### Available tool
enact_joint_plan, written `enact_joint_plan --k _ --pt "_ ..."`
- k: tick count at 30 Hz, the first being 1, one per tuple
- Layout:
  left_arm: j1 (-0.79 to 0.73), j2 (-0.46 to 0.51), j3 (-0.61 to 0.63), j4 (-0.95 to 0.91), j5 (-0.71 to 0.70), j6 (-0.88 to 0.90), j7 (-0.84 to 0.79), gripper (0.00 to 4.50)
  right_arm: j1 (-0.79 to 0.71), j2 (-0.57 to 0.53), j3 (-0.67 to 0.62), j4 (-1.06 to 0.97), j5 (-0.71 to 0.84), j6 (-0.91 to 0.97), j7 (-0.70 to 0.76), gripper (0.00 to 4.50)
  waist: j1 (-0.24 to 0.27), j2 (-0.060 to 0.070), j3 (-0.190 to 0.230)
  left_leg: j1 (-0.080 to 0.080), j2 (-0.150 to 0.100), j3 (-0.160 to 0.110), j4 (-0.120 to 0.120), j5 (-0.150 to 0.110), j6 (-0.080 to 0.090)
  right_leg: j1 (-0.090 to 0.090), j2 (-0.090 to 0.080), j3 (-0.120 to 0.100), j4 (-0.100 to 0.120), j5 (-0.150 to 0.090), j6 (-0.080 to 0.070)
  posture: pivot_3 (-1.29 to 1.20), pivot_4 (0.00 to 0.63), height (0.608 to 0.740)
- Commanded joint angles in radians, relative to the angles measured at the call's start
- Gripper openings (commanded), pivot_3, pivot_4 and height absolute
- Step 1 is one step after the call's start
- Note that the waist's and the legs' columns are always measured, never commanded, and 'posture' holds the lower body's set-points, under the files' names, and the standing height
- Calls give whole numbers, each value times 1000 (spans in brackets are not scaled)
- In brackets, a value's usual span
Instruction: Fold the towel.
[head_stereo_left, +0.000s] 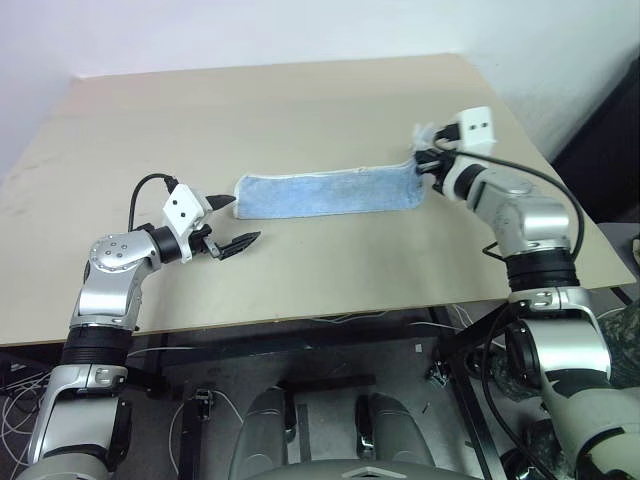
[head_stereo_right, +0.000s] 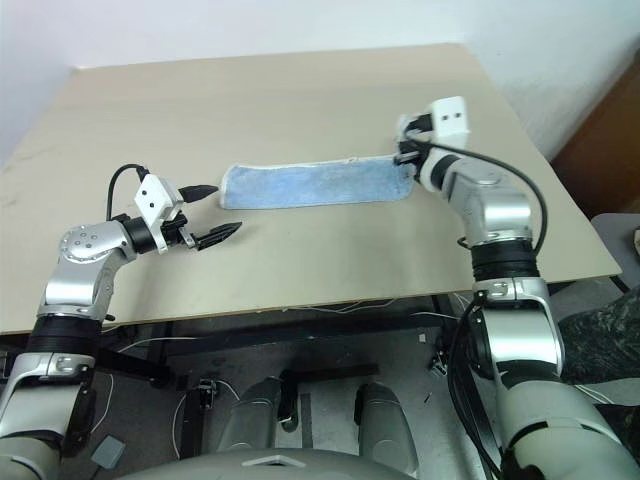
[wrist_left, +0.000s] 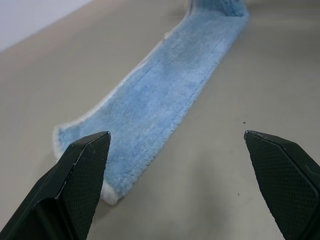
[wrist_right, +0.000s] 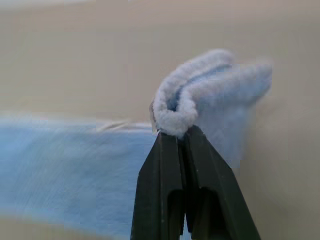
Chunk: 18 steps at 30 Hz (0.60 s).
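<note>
On the pale beige tabletop (head_stereo_left: 300, 110) the thin light-blue cloth towel (head_stereo_left: 325, 193) lies as a long strip between the arms. Seen from its wrist, the right gripper (wrist_right: 182, 137) is clenched on the towel's bunched whitish end, lifted off the table. The left gripper (head_stereo_left: 228, 224) hangs released just beside the opposite end, its fingers (wrist_left: 80, 170) spread wide. White walls stand behind.

towel (head_stereo_left: 325, 193): fuzzy blue cloth | table (head_stereo_left: 300, 100): matt smooth tan board
</note>
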Motion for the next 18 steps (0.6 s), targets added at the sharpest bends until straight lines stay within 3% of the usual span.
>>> enact_joint_plan --k 1,6,11,14,18 --pt "-9 -5 11 -26 -12 -6 10 4500 -19 13 102 -25 -93 -73 87 13 0 0 0 -1 0 1 1 0 0 0 0 0 0 0 0 0 150 728" --pt "0 -16 11 -48 -16 5 23 4500 -46 54 190 54 -197 -158 135 13 0 0 0 -5 0 3 1 0 0 -5 0 0 -1 3 1 0 150 728" --pt "28 -25 25 -103 -41 42 35 4500 -70 96 163 170 -244 -232 90 13 -2 0 0 -5 1 4 1 0 0 -4 1 0 0 4 4 0 150 728" --pt "63 -33 38 -163 -73 85 50 4500 -53 98 141 174 -233 -238 118 613 -3 0 0 -4 1 5 2 0 0 -4 1 1 0 4 4 0 150 728" --pt "88 -40 54 -216 -111 137 79 4500 -18 96 119 93 -205 -216 177 1906 -1 0 0 -4 1 5 2 1 1 -4 1 2 0 4 4 0 150 728"
